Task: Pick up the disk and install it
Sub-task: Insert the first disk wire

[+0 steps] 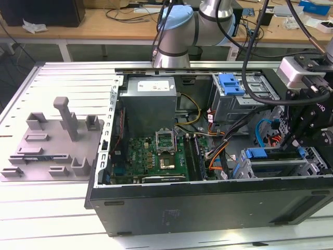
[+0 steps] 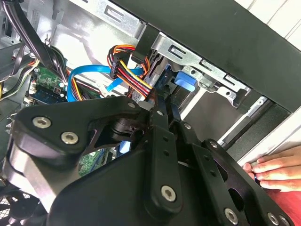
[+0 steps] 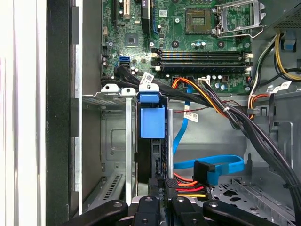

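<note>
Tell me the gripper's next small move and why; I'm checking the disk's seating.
Probably a short, straight push along the bay. In the first wrist view the disk stands edge-on in the bay, the gripper at its near end, and coloured cables lie close beside, so sideways motion risks snagging.

disk (image 3: 151, 141) mostly hidden in bay, hand (image 2: 275, 169) cropped

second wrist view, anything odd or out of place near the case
Yes: a person's fingers rest on the case's outer edge beside the gripper, which is down at the drive bay. Loose power cables crowd that slot.
</note>
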`<state>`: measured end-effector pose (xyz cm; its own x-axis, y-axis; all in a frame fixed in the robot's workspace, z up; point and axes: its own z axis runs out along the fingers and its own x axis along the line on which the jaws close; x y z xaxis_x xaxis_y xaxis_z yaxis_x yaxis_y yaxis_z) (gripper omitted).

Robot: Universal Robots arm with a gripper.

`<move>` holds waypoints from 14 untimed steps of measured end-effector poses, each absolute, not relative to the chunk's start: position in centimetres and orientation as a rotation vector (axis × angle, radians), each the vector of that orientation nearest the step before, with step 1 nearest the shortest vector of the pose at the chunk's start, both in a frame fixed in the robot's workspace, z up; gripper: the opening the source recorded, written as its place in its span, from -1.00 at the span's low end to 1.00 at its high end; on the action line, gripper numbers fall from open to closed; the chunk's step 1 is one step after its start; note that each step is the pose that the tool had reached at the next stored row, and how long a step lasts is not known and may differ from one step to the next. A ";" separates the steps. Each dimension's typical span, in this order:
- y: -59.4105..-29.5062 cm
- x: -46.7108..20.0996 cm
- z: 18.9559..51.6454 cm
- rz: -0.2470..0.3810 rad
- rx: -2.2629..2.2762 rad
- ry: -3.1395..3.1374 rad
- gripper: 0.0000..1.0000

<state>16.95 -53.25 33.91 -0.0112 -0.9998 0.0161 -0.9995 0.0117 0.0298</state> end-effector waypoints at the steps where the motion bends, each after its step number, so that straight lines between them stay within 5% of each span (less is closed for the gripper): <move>1: -53.2 17.0 33.9 -0.015 2.186 -2.211 -0.67; 14: -53.2 17.0 33.9 -0.015 2.186 -2.211 -0.67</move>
<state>16.95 -53.25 33.89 -0.0112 -0.9998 0.0162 -0.9995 0.0117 0.0298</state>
